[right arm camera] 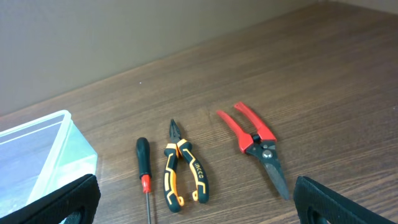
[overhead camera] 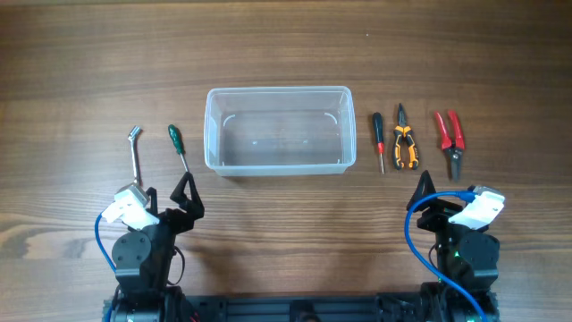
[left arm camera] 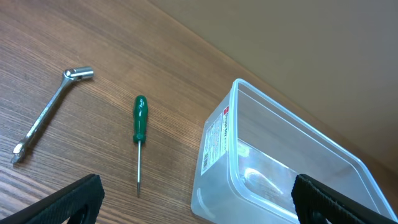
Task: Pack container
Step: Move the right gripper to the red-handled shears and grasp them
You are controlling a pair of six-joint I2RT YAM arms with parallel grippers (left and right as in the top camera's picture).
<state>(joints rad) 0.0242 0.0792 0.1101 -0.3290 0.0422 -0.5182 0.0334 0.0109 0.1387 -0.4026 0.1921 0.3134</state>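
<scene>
The clear plastic container (overhead camera: pixel 278 131) stands empty at the table's middle; it also shows in the left wrist view (left arm camera: pixel 280 162) and at the left edge of the right wrist view (right arm camera: pixel 37 155). Left of it lie a green-handled screwdriver (overhead camera: pixel 177 146) (left arm camera: pixel 139 135) and a metal socket wrench (overhead camera: pixel 136 154) (left arm camera: pixel 50 112). Right of it lie a black-and-red screwdriver (overhead camera: pixel 378 140) (right arm camera: pixel 144 174), orange-and-black pliers (overhead camera: pixel 404 141) (right arm camera: pixel 181 169) and red-handled snips (overhead camera: pixel 450 139) (right arm camera: pixel 256 144). My left gripper (overhead camera: pixel 185 192) (left arm camera: pixel 198 202) is open and empty, near the front edge. My right gripper (overhead camera: pixel 424 192) (right arm camera: pixel 196 202) is open and empty too.
The wooden table (overhead camera: pixel 286 54) extends behind the container. A plain wall (right arm camera: pixel 124 31) rises past the table's far edge. Both arm bases sit at the front edge, with blue cables.
</scene>
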